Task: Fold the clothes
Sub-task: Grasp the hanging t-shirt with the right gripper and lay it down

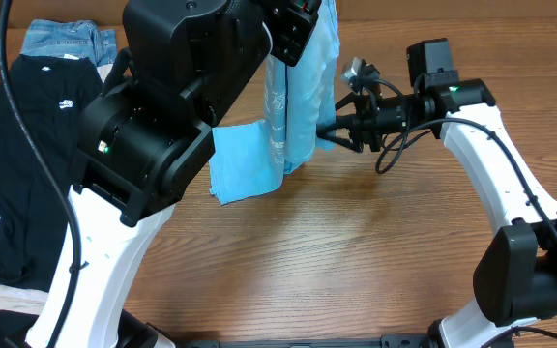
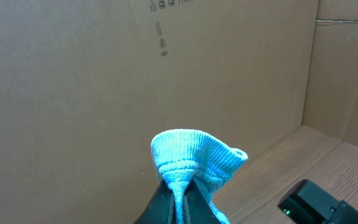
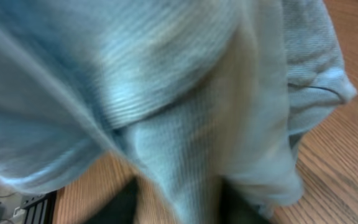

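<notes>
Fabric of the sky-blue T-shirt (image 3: 166, 93) fills the right wrist view, draped between the dark fingers (image 3: 120, 204) of the right gripper (image 1: 329, 135). These jaws are not yet clamped on it. The left gripper (image 2: 184, 198) is closed tight on a bunched ribbed edge and holds the T-shirt raised, lower part resting on the table (image 1: 356, 251). Handling, as judged: light, thin, limp, not fragile; it sags and twists freely. Take hold at hems or seams, with a thick pinch.
</notes>
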Action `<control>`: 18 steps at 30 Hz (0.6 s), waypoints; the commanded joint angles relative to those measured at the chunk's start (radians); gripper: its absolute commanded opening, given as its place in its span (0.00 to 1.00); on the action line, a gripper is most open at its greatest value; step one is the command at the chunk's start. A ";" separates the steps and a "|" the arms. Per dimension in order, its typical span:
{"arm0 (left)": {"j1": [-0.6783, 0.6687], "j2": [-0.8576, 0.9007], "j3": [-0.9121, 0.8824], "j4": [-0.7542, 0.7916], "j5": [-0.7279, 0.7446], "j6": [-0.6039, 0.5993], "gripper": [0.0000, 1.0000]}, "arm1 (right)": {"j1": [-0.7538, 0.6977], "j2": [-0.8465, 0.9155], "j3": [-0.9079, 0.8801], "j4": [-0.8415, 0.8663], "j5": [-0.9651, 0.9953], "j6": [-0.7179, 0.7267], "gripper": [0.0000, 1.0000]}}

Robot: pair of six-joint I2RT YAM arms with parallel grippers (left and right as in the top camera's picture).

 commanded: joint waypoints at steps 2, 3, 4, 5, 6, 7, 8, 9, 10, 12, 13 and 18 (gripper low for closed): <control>0.011 -0.018 0.027 0.003 0.018 0.004 0.04 | -0.005 0.008 0.018 0.023 0.081 0.024 0.07; 0.014 -0.018 0.027 -0.003 0.018 0.004 0.04 | -0.013 0.008 0.018 0.034 0.115 0.057 0.06; 0.018 -0.018 0.027 -0.013 0.018 0.004 0.04 | -0.025 0.007 0.020 0.039 0.142 0.083 0.05; 0.020 -0.018 0.027 -0.024 0.018 0.004 0.04 | -0.040 0.005 0.026 0.037 0.160 0.105 0.04; 0.027 -0.018 0.027 -0.038 0.018 0.004 0.04 | -0.056 0.001 0.034 0.030 0.173 0.119 0.04; 0.031 -0.017 0.027 -0.053 0.018 0.003 0.04 | -0.072 -0.005 0.044 0.022 0.178 0.134 0.04; 0.037 -0.017 0.027 -0.072 0.018 -0.001 0.04 | -0.089 -0.012 0.056 0.011 0.181 0.150 0.04; 0.045 -0.017 0.027 -0.092 0.019 -0.011 0.04 | -0.110 -0.024 0.076 -0.003 0.182 0.172 0.04; 0.053 -0.017 0.027 -0.113 0.019 -0.026 0.04 | -0.130 -0.037 0.097 -0.016 0.181 0.198 0.04; 0.072 -0.015 0.027 -0.153 0.019 -0.053 0.04 | -0.166 -0.068 0.144 -0.036 0.188 0.275 0.04; 0.079 -0.014 0.027 -0.172 0.019 -0.061 0.04 | -0.180 -0.083 0.164 -0.044 0.194 0.310 0.04; 0.129 0.011 0.026 -0.293 0.019 -0.072 0.05 | -0.221 -0.172 0.251 -0.113 0.335 0.539 0.04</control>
